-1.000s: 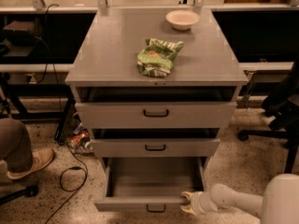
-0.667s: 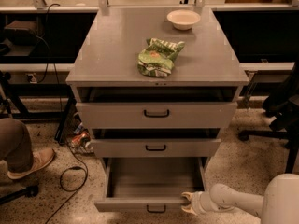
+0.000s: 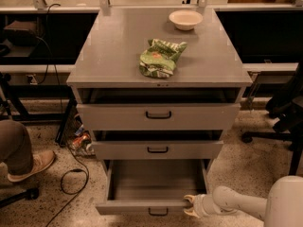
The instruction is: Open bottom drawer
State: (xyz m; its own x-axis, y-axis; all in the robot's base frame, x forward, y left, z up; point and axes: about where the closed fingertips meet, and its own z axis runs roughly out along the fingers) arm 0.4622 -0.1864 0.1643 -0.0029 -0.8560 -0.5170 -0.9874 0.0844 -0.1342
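- Camera view: a grey metal cabinet with a flat grey worktop (image 3: 118, 46) holds three drawers stacked under the worktop's front edge.
- The bottom drawer (image 3: 151, 183), grey with the narrowest front and a small black bar handle (image 3: 157, 212) at its centre, is the lowest of the three. It stands pulled well out towards the camera, its plain grey inside showing.
- The widest grey top drawer (image 3: 158, 116) and the mid-sized grey middle drawer (image 3: 157, 150) each stand out a little.
- The cream gripper (image 3: 188, 206), on a white arm (image 3: 236, 203) coming from the lower right, sits at the right end of the bottom drawer's front, just beside the handle. Its jaws are spread apart, one tip above the front's top rim and one lower.
- A shallow cream bowl (image 3: 185, 19) sits near the worktop's back right corner.
- A crumpled green snack bag (image 3: 160, 57) lies near the middle, towards the front edge.
- A tan shoe (image 3: 31, 164) and a black cable (image 3: 71, 178) are on the speckled floor at the left.
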